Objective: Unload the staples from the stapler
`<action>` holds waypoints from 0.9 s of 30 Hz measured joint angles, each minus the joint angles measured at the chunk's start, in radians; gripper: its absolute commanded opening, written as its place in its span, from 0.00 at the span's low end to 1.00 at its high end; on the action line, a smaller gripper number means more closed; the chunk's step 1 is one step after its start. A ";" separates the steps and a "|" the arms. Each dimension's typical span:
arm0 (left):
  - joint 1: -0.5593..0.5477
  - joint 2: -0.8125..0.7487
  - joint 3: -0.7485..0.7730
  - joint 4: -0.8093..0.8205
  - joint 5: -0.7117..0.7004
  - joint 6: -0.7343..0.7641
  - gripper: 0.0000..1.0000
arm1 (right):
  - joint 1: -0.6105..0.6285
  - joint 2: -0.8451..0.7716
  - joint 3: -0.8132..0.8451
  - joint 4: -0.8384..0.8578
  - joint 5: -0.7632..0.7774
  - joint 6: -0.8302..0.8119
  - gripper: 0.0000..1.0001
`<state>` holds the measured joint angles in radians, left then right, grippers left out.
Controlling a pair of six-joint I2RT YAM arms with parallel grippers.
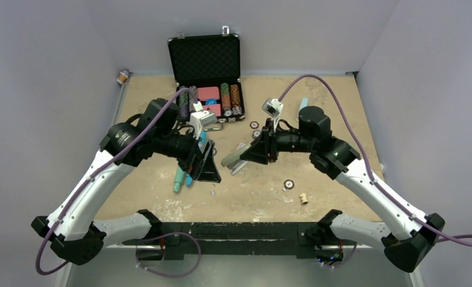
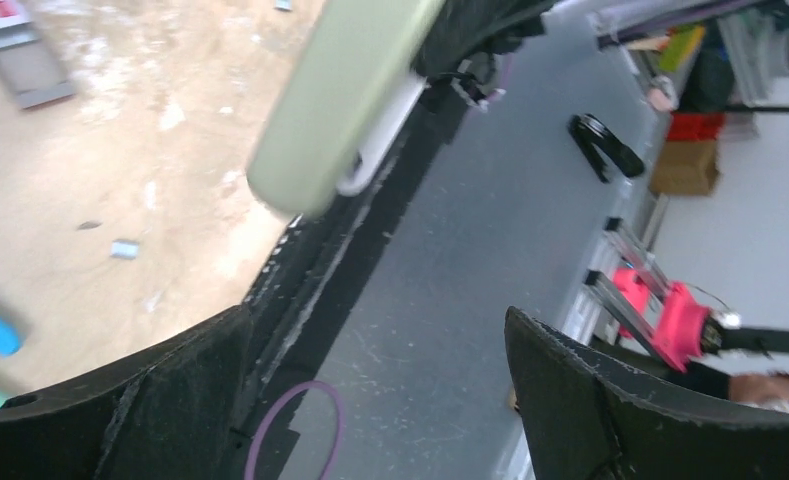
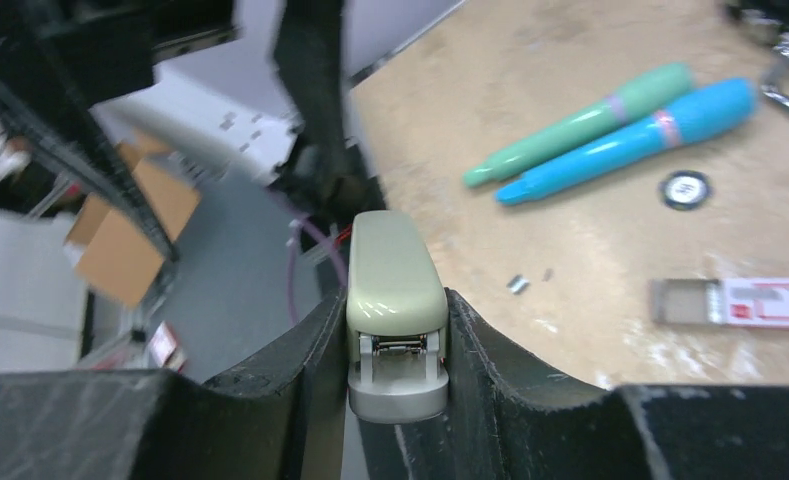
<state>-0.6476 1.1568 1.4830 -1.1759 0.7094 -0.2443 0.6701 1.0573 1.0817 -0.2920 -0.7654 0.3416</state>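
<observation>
right gripper (image 3: 397, 308) is clamping the stapler (image 3: 395, 285) by its sides, on the near side of the case (image 1: 204, 57). left gripper (image 2: 377, 325) is standing wide, holding nothing, facing the stapler's nose. step looks like bracing it for opening. next move likely needs left pinching the top cover.

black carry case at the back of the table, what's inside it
The open black foam-lined case holds striped poker chip stacks and pink rectangular blocks; the left arm hides its front left part.
</observation>
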 measured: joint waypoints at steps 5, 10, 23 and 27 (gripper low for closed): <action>0.014 -0.099 -0.043 -0.032 -0.193 -0.008 1.00 | -0.018 -0.019 0.000 -0.033 0.296 0.055 0.00; 0.026 -0.188 -0.127 -0.074 -0.427 -0.031 1.00 | -0.080 -0.011 0.008 -0.090 0.579 0.109 0.00; 0.039 -0.406 -0.381 -0.014 -0.783 -0.070 1.00 | -0.173 0.188 0.097 -0.097 1.141 0.227 0.00; 0.039 -0.422 -0.439 0.034 -0.826 -0.069 1.00 | -0.173 0.272 0.112 -0.082 1.257 0.280 0.00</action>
<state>-0.6086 0.7353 1.0435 -1.1416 -0.1169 -0.3138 0.4969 1.3289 1.1934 -0.3740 0.4915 0.6212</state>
